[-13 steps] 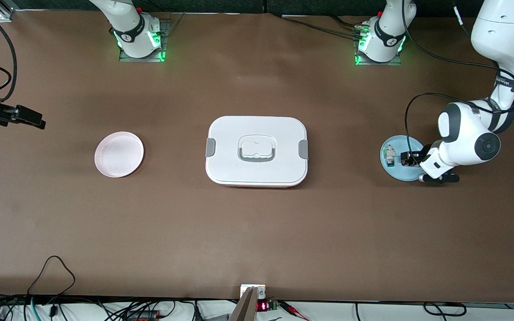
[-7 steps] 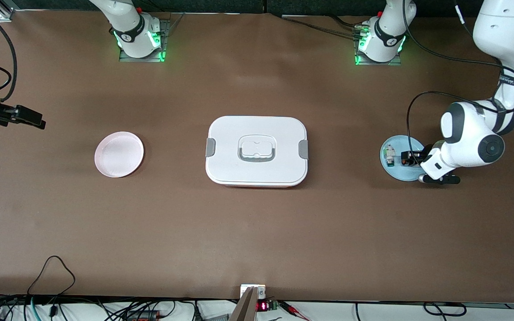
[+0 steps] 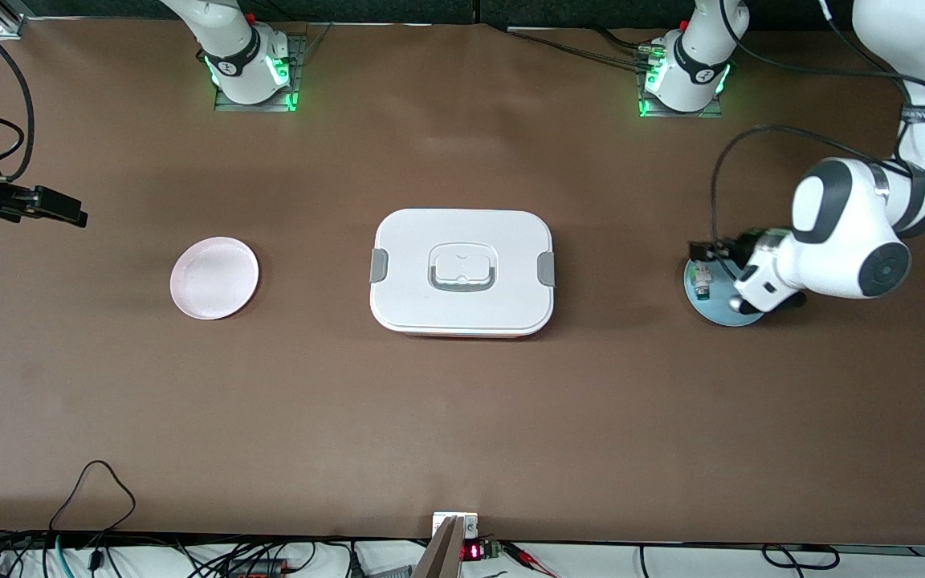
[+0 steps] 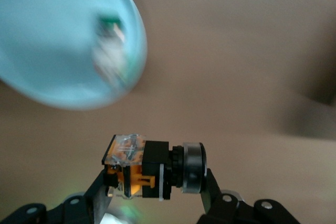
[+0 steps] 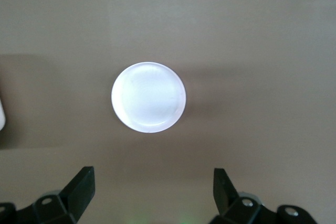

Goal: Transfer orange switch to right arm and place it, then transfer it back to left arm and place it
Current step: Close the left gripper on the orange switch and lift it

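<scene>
Orange switch [image 4: 149, 169] sits pinched between the two fingers of the left gripper [image 4: 155, 184], lifted clear of the table [image 3: 462, 417] and hanging well up, off to the side of the pale blue plate [image 3: 721, 311] at the left arm's end. In the left wrist view its black body and silver ring lie crosswise between the fingertips, with the orange part toward one finger. On the blue plate rests a small white-and-green component [image 3: 700, 278]. Toward the middle of the table from that gripper stands the white box [image 3: 462, 271], lid on, grey latches at both ends, well apart from the plate. The pink plate [image 3: 214, 277] lies between the box and the right arm's end of the table. The right gripper [image 5: 152, 192] waits high over that pink plate, its fingers spread wide and holding nothing.
</scene>
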Motion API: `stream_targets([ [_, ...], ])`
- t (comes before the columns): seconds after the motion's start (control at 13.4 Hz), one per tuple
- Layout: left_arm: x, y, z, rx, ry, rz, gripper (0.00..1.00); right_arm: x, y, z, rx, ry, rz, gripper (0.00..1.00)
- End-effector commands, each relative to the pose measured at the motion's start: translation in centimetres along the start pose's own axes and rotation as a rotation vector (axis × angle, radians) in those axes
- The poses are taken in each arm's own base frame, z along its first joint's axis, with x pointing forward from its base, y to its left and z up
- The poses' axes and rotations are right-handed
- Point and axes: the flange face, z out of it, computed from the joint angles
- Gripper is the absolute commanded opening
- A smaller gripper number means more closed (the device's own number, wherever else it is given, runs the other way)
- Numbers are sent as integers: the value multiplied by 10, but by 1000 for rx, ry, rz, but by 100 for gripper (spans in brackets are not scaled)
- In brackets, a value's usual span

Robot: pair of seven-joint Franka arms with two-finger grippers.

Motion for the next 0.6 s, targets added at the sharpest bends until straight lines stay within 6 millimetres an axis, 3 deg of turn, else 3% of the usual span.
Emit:
stream_targets([
  [0.0, -46, 55, -36, -50, -113, -155, 2, -3, -8, -1, 49, -24, -14, 100],
  [0.3, -88, 97, -56, -302, -441, -234, 1, -4, -20, 5, 160, -68, -19, 100],
  [0.52, -132, 150, -113, -371, -563, -403, 0, -5, -36, 4, 279, -73, -30, 100],
])
